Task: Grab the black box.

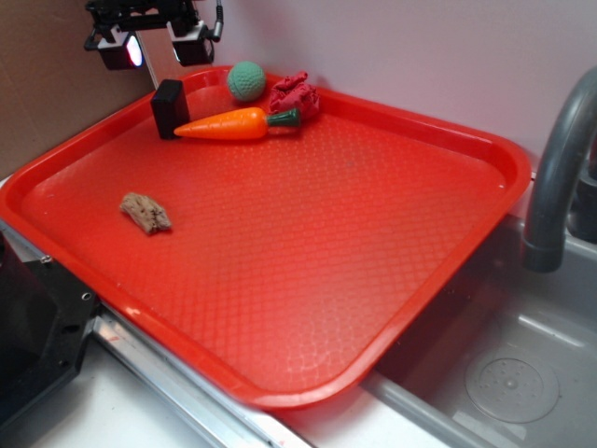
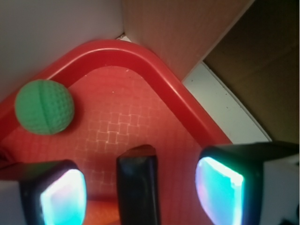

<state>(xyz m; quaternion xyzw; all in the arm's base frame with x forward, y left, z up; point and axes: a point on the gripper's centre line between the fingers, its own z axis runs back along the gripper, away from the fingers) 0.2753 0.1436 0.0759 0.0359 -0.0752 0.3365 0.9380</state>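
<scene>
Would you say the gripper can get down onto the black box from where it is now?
Probably yes. The gripper hangs above the black box, jaws open, and the wrist view shows the box between them with nothing above it. The carrot lies close beside the box, which may crowd one jaw.

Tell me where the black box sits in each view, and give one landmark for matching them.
Exterior: the black box stands in the tray's far left corner, by the carrot's tip, below the gripper.
Wrist: it is at bottom centre, between the two fingers, which do not touch it.
Shared landmark: the green ball, by the tray's back rim.
</scene>
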